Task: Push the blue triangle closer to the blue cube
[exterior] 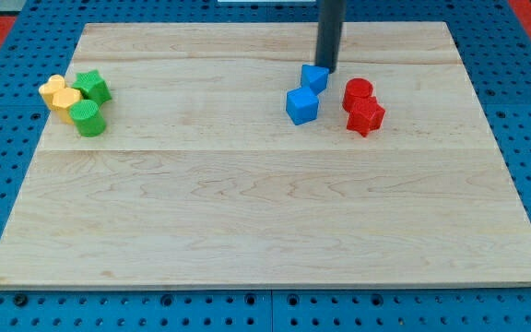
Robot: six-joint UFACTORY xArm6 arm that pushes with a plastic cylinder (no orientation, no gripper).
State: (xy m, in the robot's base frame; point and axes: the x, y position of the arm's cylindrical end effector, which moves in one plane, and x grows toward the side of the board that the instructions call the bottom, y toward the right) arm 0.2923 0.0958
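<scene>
The blue cube [302, 105] sits on the wooden board right of centre near the view's top. The blue triangle [314, 77] lies just above it and slightly right, almost touching the cube's upper corner. My tip [327, 70] is at the triangle's upper right edge, touching or nearly touching it; the dark rod rises from there out of the view's top.
Two red blocks [363, 106] sit together right of the blue cube. At the view's left edge of the board [247, 212] a yellow pair [60, 95] and two green blocks [89, 103] are clustered. A blue pegboard surrounds the board.
</scene>
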